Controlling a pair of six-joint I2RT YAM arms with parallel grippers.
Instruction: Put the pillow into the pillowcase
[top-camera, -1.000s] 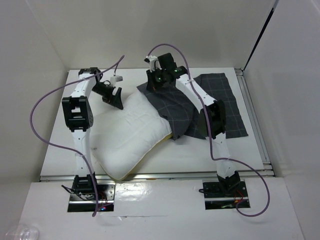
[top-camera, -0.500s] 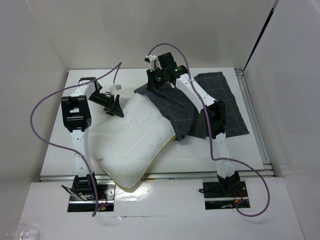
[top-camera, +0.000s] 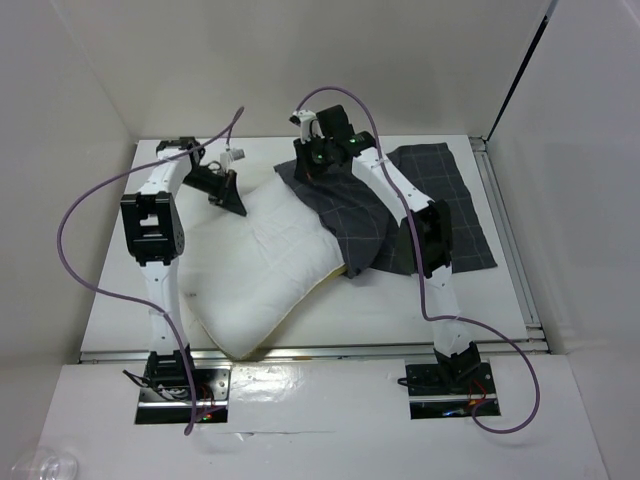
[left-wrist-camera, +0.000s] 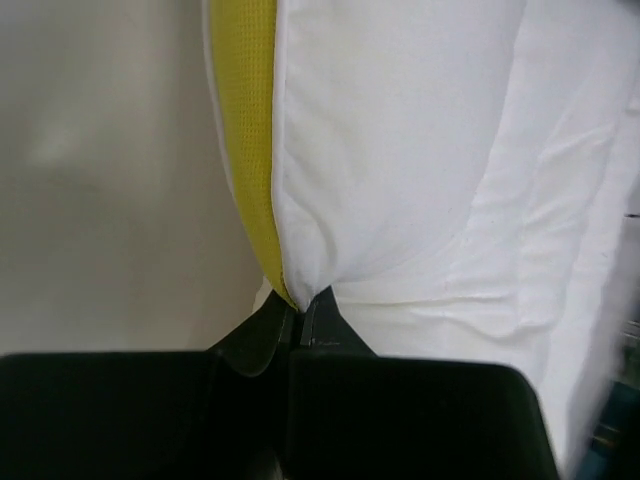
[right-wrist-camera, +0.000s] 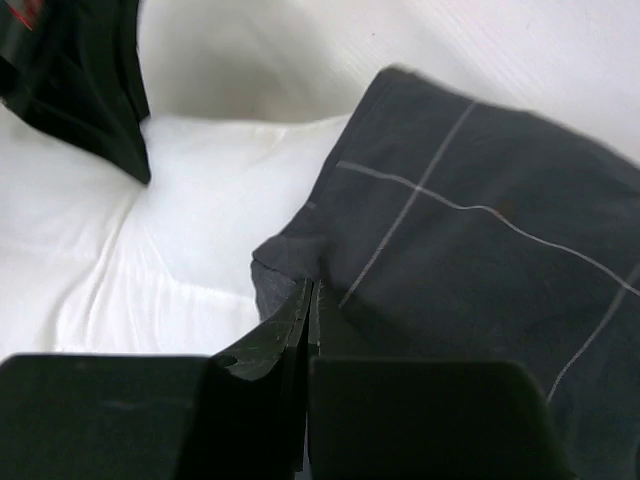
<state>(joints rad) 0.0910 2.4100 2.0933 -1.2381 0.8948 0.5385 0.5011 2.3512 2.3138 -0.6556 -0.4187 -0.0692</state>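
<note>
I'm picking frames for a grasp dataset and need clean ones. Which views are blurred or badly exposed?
Top external: sharp and evenly lit, only soft shadows. Left wrist: the pillow smears toward the right edge; the left gripper is an underexposed black mass. Right wrist: the pillowcase looks soft, the right gripper equally dark.

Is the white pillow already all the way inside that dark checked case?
No: most of the pillow lies uncovered in the top view, and the pillowcase overlaps only its far right end.
</note>
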